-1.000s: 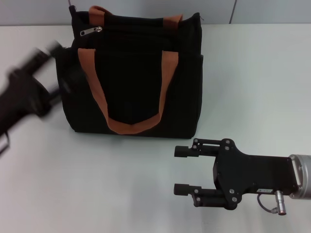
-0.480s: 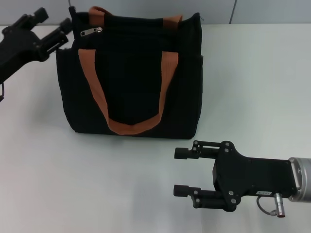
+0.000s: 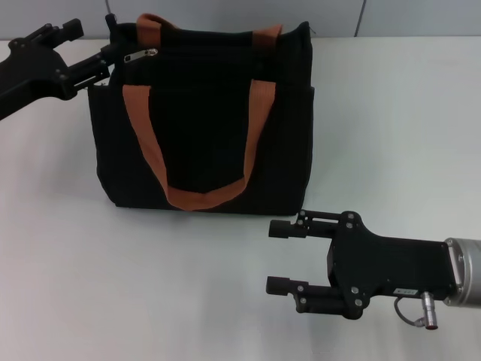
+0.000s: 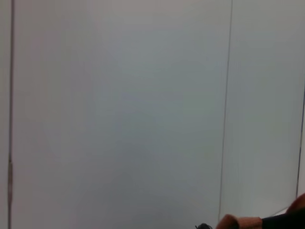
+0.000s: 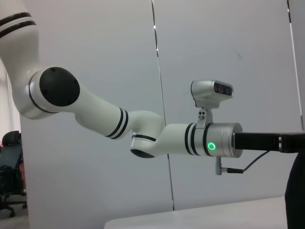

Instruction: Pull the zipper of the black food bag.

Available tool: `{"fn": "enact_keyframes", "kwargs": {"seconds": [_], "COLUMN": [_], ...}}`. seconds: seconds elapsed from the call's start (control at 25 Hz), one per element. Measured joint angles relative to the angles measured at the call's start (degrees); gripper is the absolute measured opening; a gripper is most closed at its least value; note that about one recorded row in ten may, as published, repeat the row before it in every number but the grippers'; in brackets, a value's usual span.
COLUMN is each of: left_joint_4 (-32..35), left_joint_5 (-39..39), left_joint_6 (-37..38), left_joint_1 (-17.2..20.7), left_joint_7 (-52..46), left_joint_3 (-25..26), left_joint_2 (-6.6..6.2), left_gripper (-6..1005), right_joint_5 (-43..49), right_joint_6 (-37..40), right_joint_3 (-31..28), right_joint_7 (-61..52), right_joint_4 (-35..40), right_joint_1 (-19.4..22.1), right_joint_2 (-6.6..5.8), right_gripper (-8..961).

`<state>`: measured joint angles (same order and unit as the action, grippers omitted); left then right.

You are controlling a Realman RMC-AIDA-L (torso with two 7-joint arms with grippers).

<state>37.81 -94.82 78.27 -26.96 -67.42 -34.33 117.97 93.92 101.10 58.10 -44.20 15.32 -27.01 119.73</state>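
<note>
The black food bag (image 3: 203, 113) stands upright at the back of the white table, its orange-brown handles (image 3: 143, 143) hanging down its front. The zipper (image 3: 140, 55), a small silver pull tab, lies at the left end of the upper edge. My left gripper (image 3: 94, 47) is open at the bag's upper left corner, one finger close to the tab and nothing held. My right gripper (image 3: 279, 257) is held part open above the table in front of the bag's right side. The left wrist view shows mostly the wall, with a bit of the bag and its orange strap (image 4: 238, 222) at the lower right. In the right wrist view the left arm (image 5: 209, 146) reaches toward the bag's edge (image 5: 295, 195).
The white table (image 3: 391, 113) extends to the right of the bag and in front of it on the left. A grey panelled wall (image 4: 119, 95) stands behind the table.
My left gripper has moved from beside the bag's left side to its upper left corner, closing in on the zipper tab. The right gripper has hardly moved.
</note>
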Motion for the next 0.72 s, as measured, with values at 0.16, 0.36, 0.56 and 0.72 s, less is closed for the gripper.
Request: {"fn": "enact_keyframes", "kwargs": {"seconds": [0.16, 0.36, 0.56, 0.72], "left_joint_4": [0.1, -1.9, -2.1, -2.1], "left_joint_5": [1.4, 3.4, 5.4, 5.5], "left_joint_6": [-0.2, 0.3, 1.6, 1.5], "left_joint_1": [0.1, -0.1, 0.5, 0.5], "left_joint_7": [-0.3, -0.2, 0.2, 0.2], "left_joint_3": [2.4, 3.1, 3.0, 2.9], "left_joint_2": [0.35, 0.59, 0.62, 0.54], "left_gripper": [799, 799, 799, 798], "right_joint_5": [-0.4, -6.0, -18.6, -24.0], "right_joint_6": [-0.6, -0.8, -0.7, -2.3], "right_joint_3": [0.0, 0.0, -1.3, -1.6], "right_joint_7": [0.5, 5.1, 8.9, 8.0], "right_joint_4": [-0.4, -3.6, -4.8, -6.6], "right_joint_1": [0.0, 0.6, 6.1, 6.1], "right_joint_2": [0.02, -0.04, -0.06, -0.02], "right_gripper": [562, 552, 543, 535]}}
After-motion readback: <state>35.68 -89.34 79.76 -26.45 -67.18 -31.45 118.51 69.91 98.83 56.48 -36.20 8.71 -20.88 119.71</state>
